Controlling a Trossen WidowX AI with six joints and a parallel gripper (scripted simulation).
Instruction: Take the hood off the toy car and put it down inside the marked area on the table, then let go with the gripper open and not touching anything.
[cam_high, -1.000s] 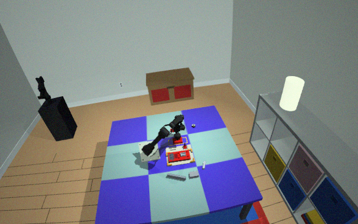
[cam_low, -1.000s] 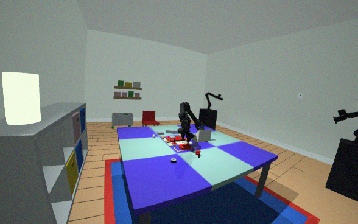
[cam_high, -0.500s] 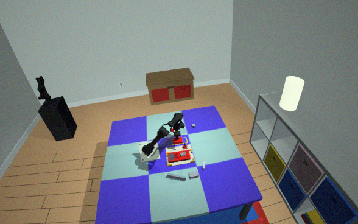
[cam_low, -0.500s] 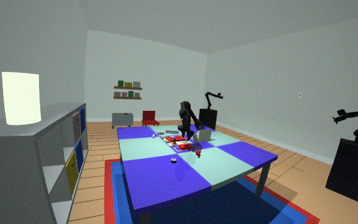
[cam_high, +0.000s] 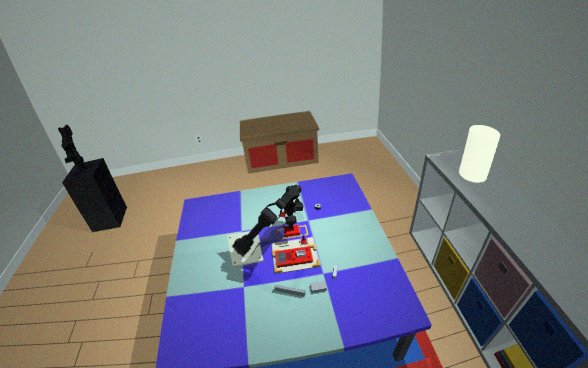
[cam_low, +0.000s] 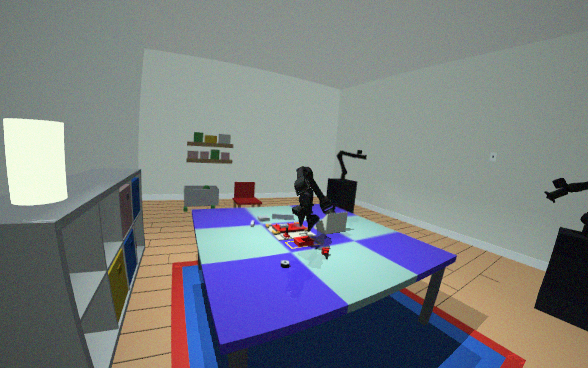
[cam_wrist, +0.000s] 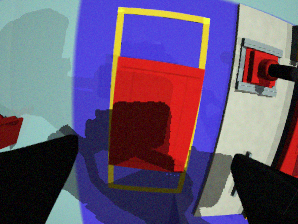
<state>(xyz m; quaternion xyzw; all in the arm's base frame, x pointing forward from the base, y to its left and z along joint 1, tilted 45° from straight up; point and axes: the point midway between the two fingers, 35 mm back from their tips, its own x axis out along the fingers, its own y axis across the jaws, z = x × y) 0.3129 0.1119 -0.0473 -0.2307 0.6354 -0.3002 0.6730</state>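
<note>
Red flat-topped hood (cam_high: 292, 230) (cam_low: 303, 242) (cam_wrist: 189, 115): off the car, lying in the yellow-outlined marked area (cam_high: 307, 230) (cam_low: 287, 245) (cam_wrist: 165, 13). Going by the top view, near to far. Near: long grey bar (cam_high: 289, 291) (cam_low: 283, 217) and small grey block (cam_high: 318, 287) (cam_low: 263, 219) on the blue-and-mint checkered table (cam_high: 280, 325) (cam_low: 280, 290) (cam_wrist: 30, 60). Next, red toy car (cam_high: 292, 257) (cam_low: 288, 227) on its pale board, then the hood; its long sides run along the outline, can't tell if the edges clear it. Black two-finger claw (cam_high: 291, 220) (cam_low: 307, 226) (cam_wrist: 156, 147) is released, fingers wide, nothing between, above the hood. Looks like the final retreat. Best done straight up, slow, fingers kept apart, no sideways swing: one finger could catch the upright red part (cam_high: 303, 240) (cam_low: 286, 235) (cam_wrist: 255, 67) on the board. Don't re-grip unless an edge proves outside.
</note>
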